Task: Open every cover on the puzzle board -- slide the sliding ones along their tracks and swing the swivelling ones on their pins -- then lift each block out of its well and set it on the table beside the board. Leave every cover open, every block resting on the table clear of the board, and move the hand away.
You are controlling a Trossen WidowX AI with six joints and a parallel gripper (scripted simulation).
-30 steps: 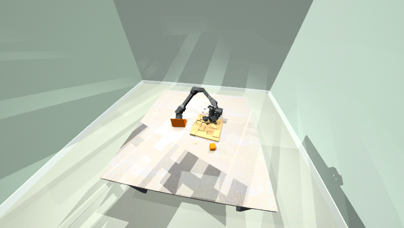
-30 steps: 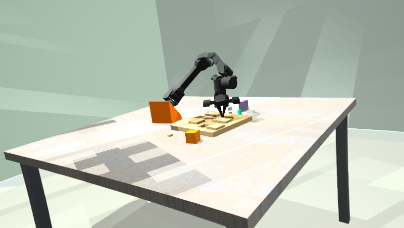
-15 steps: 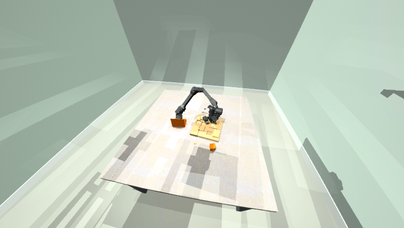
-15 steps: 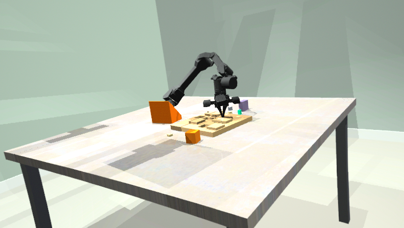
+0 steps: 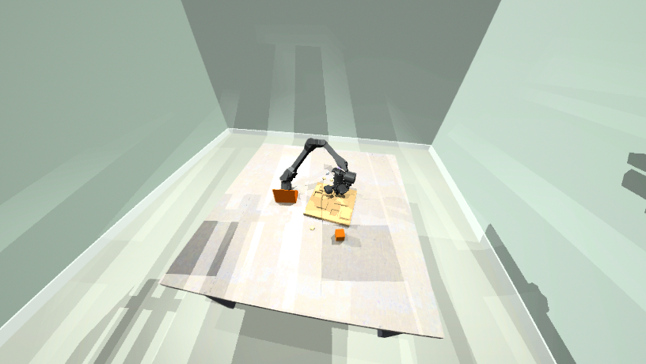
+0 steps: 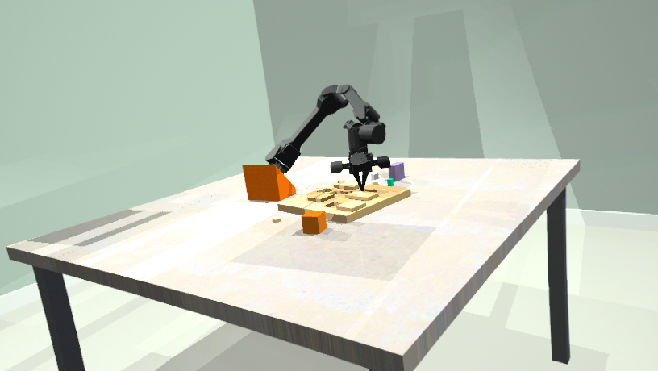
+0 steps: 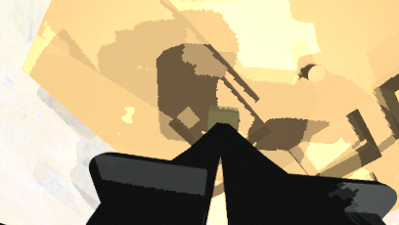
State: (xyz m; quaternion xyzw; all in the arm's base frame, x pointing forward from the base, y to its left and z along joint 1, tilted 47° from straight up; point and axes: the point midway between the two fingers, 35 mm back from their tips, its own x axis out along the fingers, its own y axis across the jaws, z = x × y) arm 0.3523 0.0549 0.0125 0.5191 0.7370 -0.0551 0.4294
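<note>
The tan puzzle board (image 5: 325, 219) (image 6: 396, 193) (image 7: 83, 88) lies on the table. Raised covers show on it in the exterior view: one at the middle right (image 6: 361, 196), one at the front (image 6: 351, 205) and one at the left (image 6: 321, 197). Dark recesses show between them; how far each cover is open is unclear. My gripper (image 5: 340, 195) (image 6: 362, 189) (image 7: 222, 129) is shut, pointing down at the board beside the middle-right cover. A small olive nub (image 7: 223, 115) shows just beyond the fingertips; whether they touch is unclear. A round pin (image 7: 316, 73) stands to the right in the wrist view.
An orange cube (image 5: 340, 235) (image 6: 314, 223) and a small cream piece (image 5: 312, 228) (image 6: 276, 219) lie before the board. Behind it stand a purple block (image 6: 397, 171), a green piece (image 6: 390, 182) and a grey piece (image 6: 374, 176). An orange wedge (image 5: 285, 196) (image 6: 262, 182) stands by the arm's base.
</note>
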